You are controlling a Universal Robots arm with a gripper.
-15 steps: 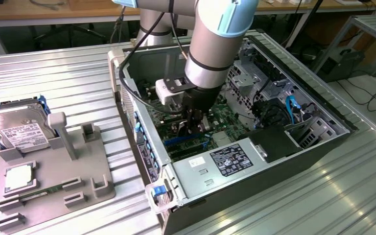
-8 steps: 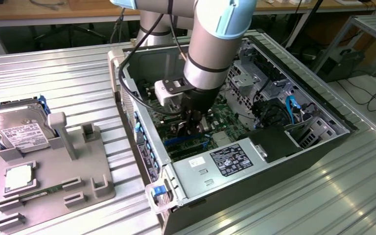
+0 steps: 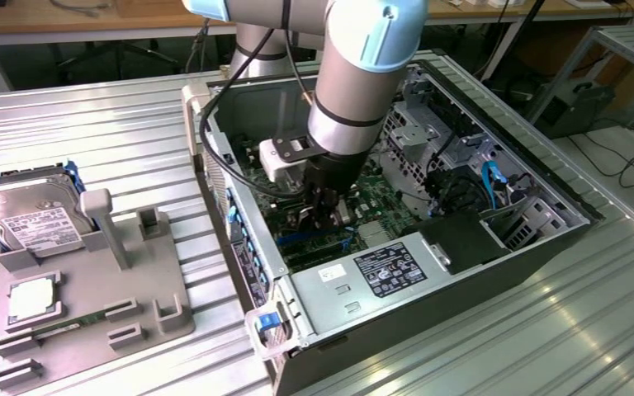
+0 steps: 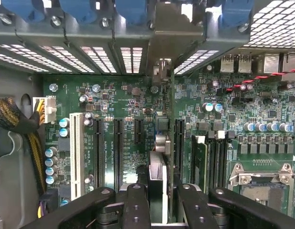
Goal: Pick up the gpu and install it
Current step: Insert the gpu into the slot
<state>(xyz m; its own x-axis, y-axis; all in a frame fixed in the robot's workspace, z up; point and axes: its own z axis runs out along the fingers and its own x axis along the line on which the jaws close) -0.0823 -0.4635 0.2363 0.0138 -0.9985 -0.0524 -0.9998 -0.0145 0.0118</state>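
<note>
Daylight falls bright and even over the ribbed metal table (image 3: 515, 330), which gives off pale glare along its ridges at the exterior view's right. The inside of the computer case (image 3: 537, 247) lies in deeper shade, darkest under the arm (image 3: 356, 74). In the wrist view, light burns white through the vent slots (image 4: 133, 57), the motherboard (image 4: 261, 114) is sharp, and the near black fingers (image 4: 137, 205) are soft.

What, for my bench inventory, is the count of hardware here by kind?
computer case, open: 1
hard drive, standing in the holder: 1
grey holder: 1
gpu, gripped in the claw over the motherboard slots: 1
processor, in the holder: 1
memory stick, in the holder: 1
Total: 6
</note>
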